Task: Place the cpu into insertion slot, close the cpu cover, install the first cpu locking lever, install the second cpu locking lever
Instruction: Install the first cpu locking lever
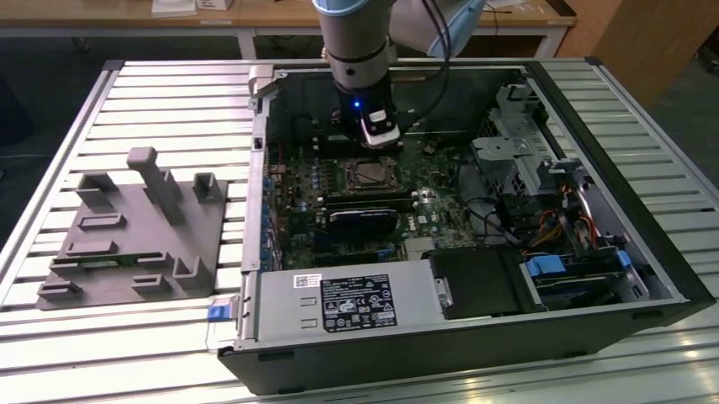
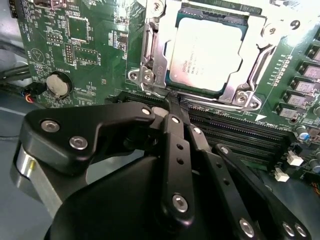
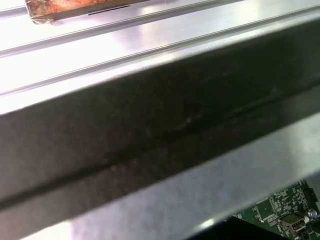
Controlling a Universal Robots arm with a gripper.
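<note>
The cpu (image 2: 207, 50) lies in the insertion slot (image 1: 369, 174) under the lowered cpu cover (image 2: 156, 47). The gripper (image 2: 169, 104), fingers pressed together and empty, is just beside the cover's edge. I judge that pressing here must be slow and straight, so that the tips do not slip onto the circuit board (image 2: 90, 45).

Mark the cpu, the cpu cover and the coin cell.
cpu (image 2: 207, 55): second wrist view, middle of metal top.
cpu cover (image 2: 155, 47): second wrist view, frame side bar.
coin cell (image 2: 56, 84): second wrist view, its round face.

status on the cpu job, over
End effector shut, at socket corner. Cpu seated in insertion slot, cpu cover down over it. Nothing seen blocking.
</note>
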